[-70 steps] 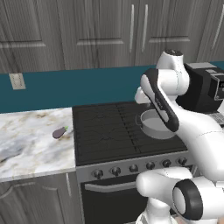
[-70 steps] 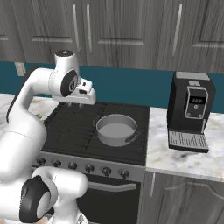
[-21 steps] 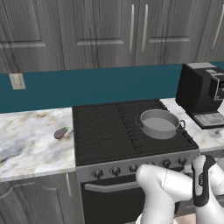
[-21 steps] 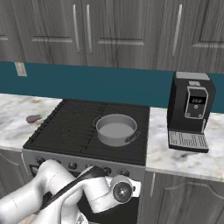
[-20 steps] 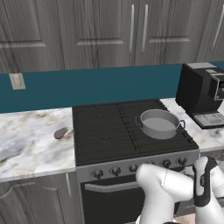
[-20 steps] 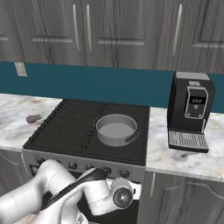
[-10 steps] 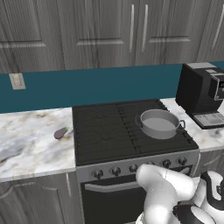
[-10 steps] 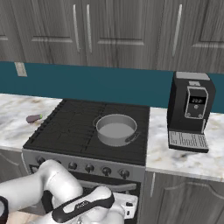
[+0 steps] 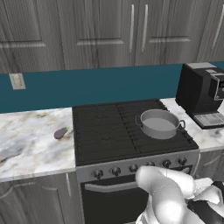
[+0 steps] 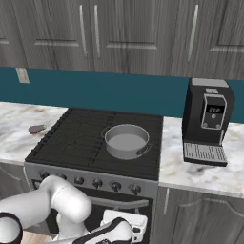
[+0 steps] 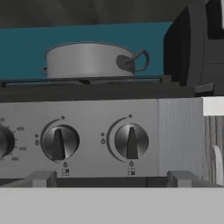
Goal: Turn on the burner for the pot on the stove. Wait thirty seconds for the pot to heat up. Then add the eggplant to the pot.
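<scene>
On the marble counter left of the stove lies the eggplant, small and dark purple, close to the cooktop's edge and untouched. Moving right, the black grates carry the pot on the right-hand burner; it stands upright, lidless, both loop handles showing. Below it, the steel front holds a row of dark round knobs. In the hand view the pot sits above and left of the two nearest knobs; the right-hand knob points straight up, the one beside it likewise. The gripper hangs low in front of the oven door, its jaws spread wide and holding nothing. Farthest right, the black coffee machine stands on the counter.
</scene>
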